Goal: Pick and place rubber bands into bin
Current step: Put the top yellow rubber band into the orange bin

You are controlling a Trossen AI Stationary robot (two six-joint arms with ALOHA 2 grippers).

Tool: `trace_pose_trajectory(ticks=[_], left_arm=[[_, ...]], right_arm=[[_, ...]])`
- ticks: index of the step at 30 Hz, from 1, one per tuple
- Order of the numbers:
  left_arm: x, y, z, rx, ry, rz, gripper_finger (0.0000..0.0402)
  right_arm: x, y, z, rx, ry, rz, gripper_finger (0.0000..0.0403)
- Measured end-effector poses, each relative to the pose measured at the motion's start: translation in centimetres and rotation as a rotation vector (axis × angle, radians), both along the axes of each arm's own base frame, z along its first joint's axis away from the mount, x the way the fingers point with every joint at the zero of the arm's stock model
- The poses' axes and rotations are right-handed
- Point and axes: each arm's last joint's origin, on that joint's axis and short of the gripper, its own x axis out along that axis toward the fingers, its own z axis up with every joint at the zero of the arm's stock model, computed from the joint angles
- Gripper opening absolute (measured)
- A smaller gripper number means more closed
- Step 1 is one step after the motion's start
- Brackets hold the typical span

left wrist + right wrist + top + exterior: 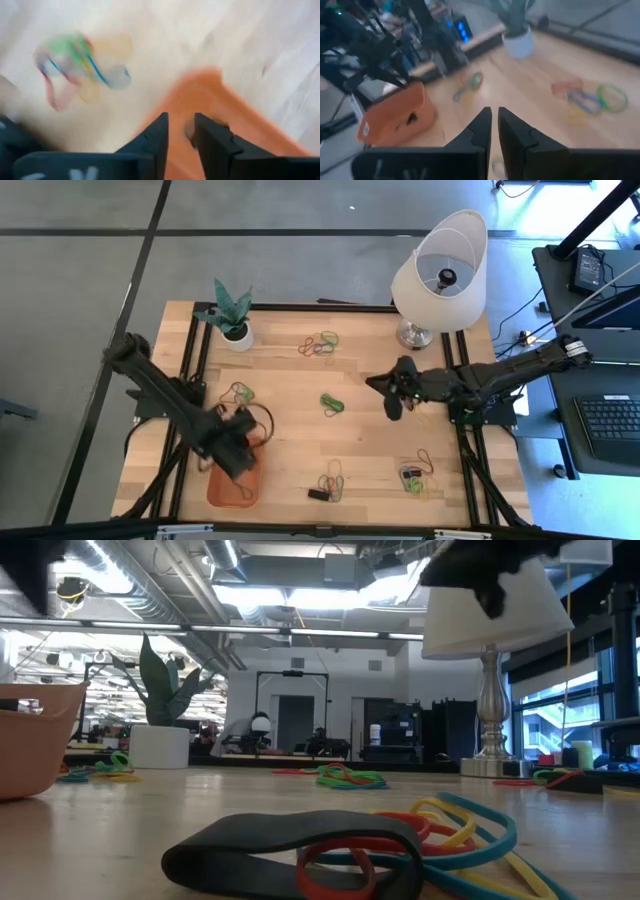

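Observation:
The orange bin (236,488) sits near the table's near-left corner and also shows in the right wrist view (395,117). My left gripper (240,448) hovers over the bin's far end. Its fingers (181,131) stand a narrow gap apart above the orange rim (210,100). A small dark spot beside one finger cannot be identified. Rubber bands lie in loose clusters: one just beyond the bin (240,392), also in the left wrist view (80,67); others mid-table (333,403), far (320,345) and near (333,480). My right gripper (393,398) hangs shut above the table's right half (495,122).
A white lamp (440,275) stands at the far-right corner and a potted plant (232,315) at the far-left. A small black rubber band lies by the near bands, with another band cluster (418,478) near-right. Bands fill the foreground of the low view (400,840).

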Motion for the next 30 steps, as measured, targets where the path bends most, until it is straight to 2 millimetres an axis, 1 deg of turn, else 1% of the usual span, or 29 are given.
trace_pose_trajectory(ticks=[2, 5, 7, 9, 11, 13, 17, 19, 24, 27, 30], left_arm=[[-0.8, 1.6, 1.7, 0.042, -0.068, -0.033, 0.0056], [-1.8, 4.1, 3.8, 0.139, -0.143, -0.104, 0.0014], [-2.2, 5.6, 4.7, 0.2, -0.184, -0.143, 0.0006], [-2.7, 7.0, 5.0, 0.25, -0.19, -0.175, 0.0002], [-3.2, 8.3, 4.8, 0.281, -0.197, -0.205, 0.0001], [-3.7, 9.4, 4.2, 0.299, -0.231, -0.234, 0.0002], [-5.0, 11.1, 2.0, 0.254, -0.344, -0.313, 0.0002], [-6.0, 11.8, 0.9, 0.224, -0.413, -0.341, 0.0002], [-8.3, 13.2, -0.8, 0.195, -0.604, -0.371, 0.0002], [-9.4, 13.5, -0.8, 0.215, -0.737, -0.39, 0.0002], [-10.4, 13.7, -0.6, 0.217, -0.827, -0.382, 0.0002]], right_arm=[[1.4, -0.4, 0.6, -0.016, 0.012, -0.025, 0.0037], [4.5, -1.0, 1.6, -0.06, 0.07, -0.032, 0.0037], [6.7, -1.5, 2.4, -0.089, 0.116, -0.043, 0.0037], [9.0, -2.2, 2.8, -0.112, 0.182, -0.061, 0.0037], [11.2, -3.3, 3.2, -0.116, 0.256, -0.09, 0.0037], [13.2, -4.5, 3.2, -0.101, 0.34, -0.103, 0.0037], [16.6, -7.6, 2.5, -0.038, 0.509, -0.098, 0.0037], [18.1, -9.3, 2.0, 0.001, 0.57, -0.098, 0.0037], [20.7, -13.4, 0.1, 0.105, 0.717, -0.15, 0.0037], [21.6, -15.7, -1.3, 0.163, 0.794, -0.189, 0.0037], [22.2, -17.4, -3.1, 0.223, 0.864, -0.234, 0.0037]])
